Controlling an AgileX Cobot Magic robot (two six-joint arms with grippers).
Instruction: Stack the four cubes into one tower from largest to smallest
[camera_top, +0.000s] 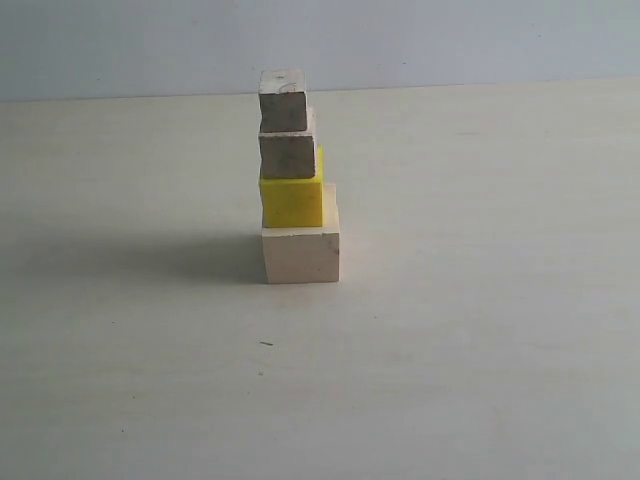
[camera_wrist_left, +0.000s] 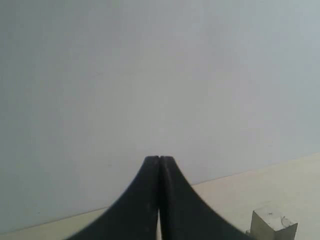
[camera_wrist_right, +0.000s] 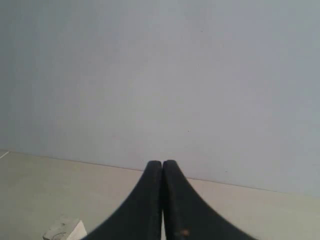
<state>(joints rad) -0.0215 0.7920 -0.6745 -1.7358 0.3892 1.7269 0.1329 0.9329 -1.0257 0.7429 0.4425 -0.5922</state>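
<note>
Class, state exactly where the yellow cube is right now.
In the exterior view, the yellow cube sits left of centre, on the large wood cube, under the small wood cube.

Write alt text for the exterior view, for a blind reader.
A tower of four cubes stands on a pale tabletop: a large pale wooden cube at the bottom, a bright yellow cube on it, a small wooden cube next, the smallest wooden cube on top.

Pale matte table (camera_top: 480, 360) fills the foreground. Plain grey-blue wall (camera_top: 450, 40) rises behind its far edge. Soft shadow (camera_top: 150, 258) lies left of centre; tiny dark speck (camera_top: 266, 343) nearer.
</note>
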